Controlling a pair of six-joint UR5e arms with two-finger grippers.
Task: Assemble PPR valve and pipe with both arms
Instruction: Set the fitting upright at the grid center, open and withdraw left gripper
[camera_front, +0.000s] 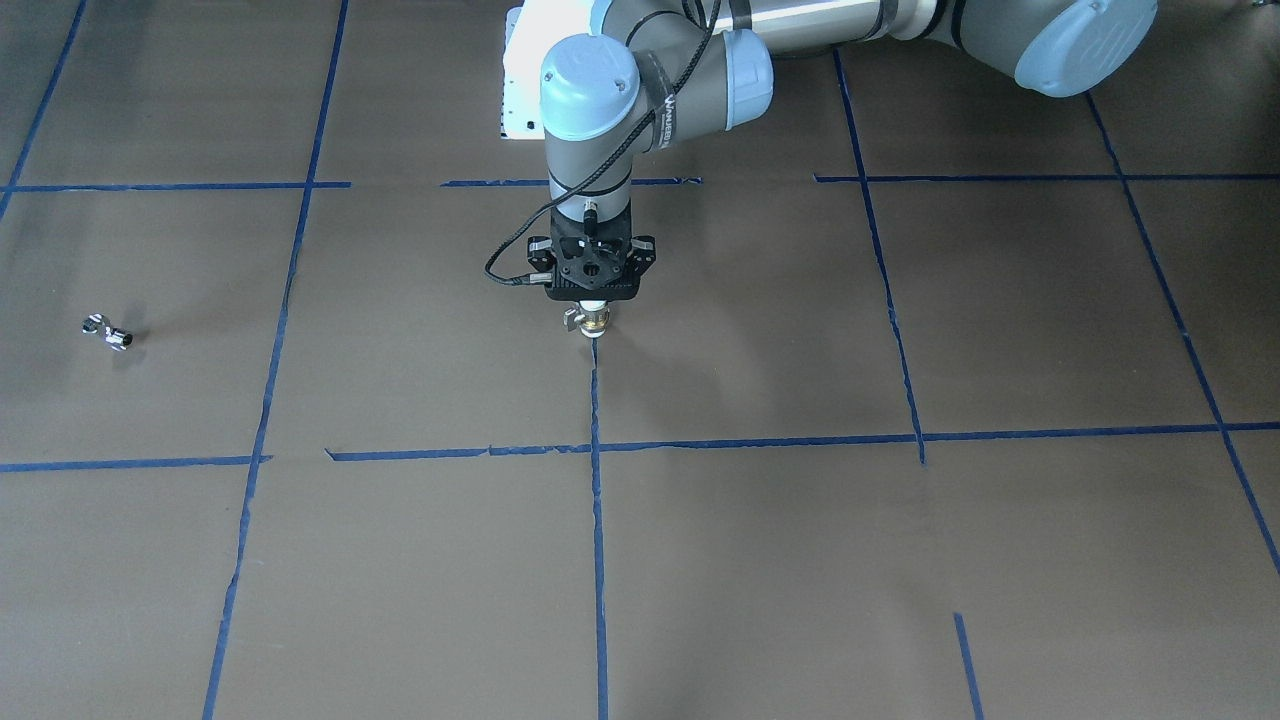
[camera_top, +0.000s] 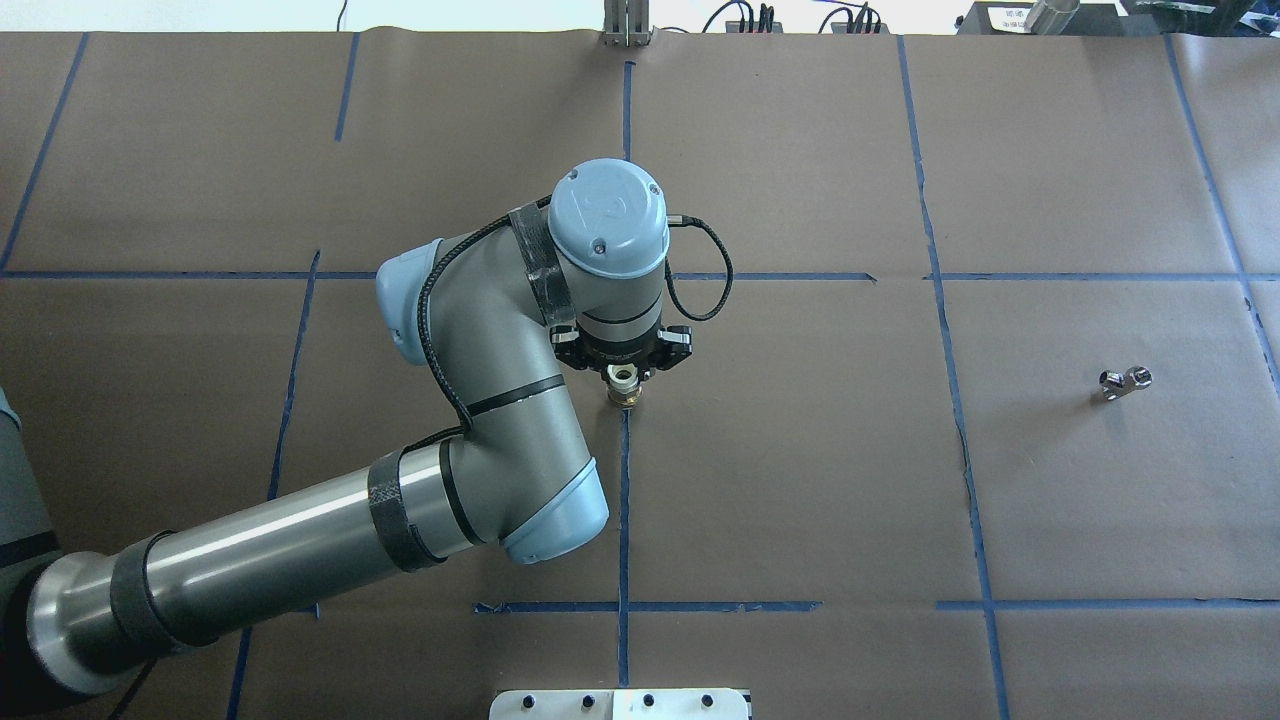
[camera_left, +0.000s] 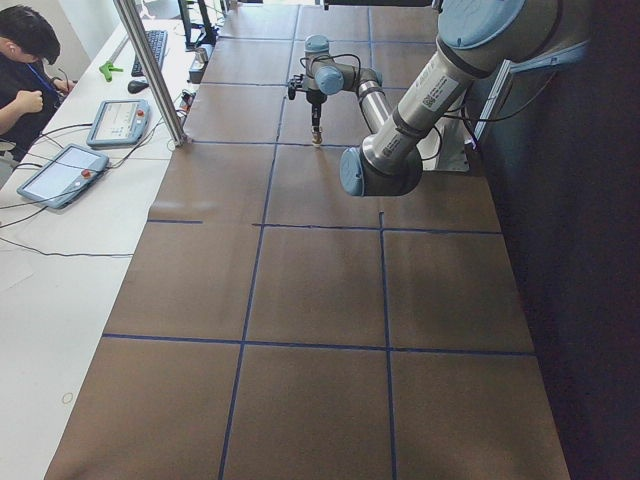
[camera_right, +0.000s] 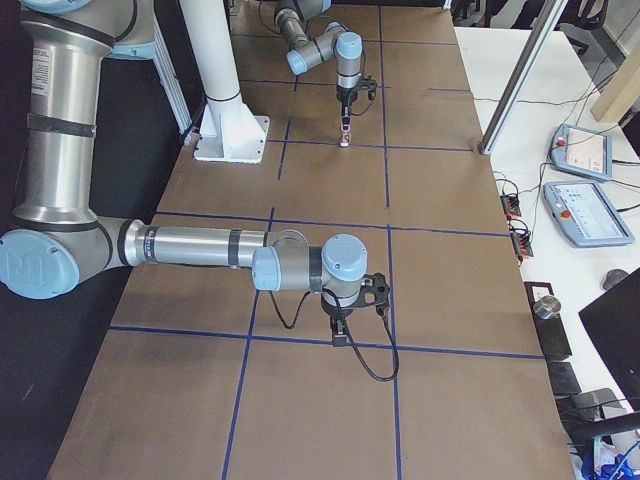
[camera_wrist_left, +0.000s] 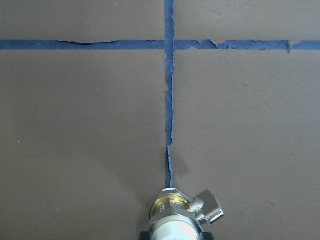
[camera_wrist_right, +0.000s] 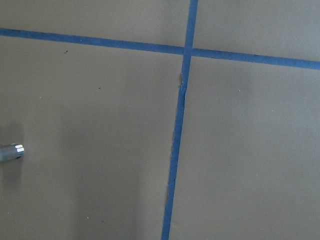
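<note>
My left gripper (camera_front: 595, 305) (camera_top: 622, 376) points straight down at the middle of the table, shut on the PPR valve (camera_front: 596, 320) (camera_top: 626, 386). The valve stands upright on the table, brass end down, on a blue tape line. In the left wrist view the valve (camera_wrist_left: 176, 216) shows its side lever to the right. The pipe (camera_front: 107, 332) (camera_top: 1123, 382), a small chrome piece, lies alone on the paper far to the robot's right. Its tip (camera_wrist_right: 11, 151) shows at the left edge of the right wrist view. My right gripper (camera_right: 340, 335) shows only in the exterior right view, low over the table, and I cannot tell whether it is open or shut.
Brown paper with a blue tape grid (camera_top: 950, 400) covers the table. The white pedestal base (camera_right: 230, 130) (camera_top: 620, 703) stands at the robot's edge. A metal pole (camera_left: 150, 70) rises at the far edge. A person (camera_left: 25, 80) sits by tablets (camera_left: 60, 172) on the white side bench.
</note>
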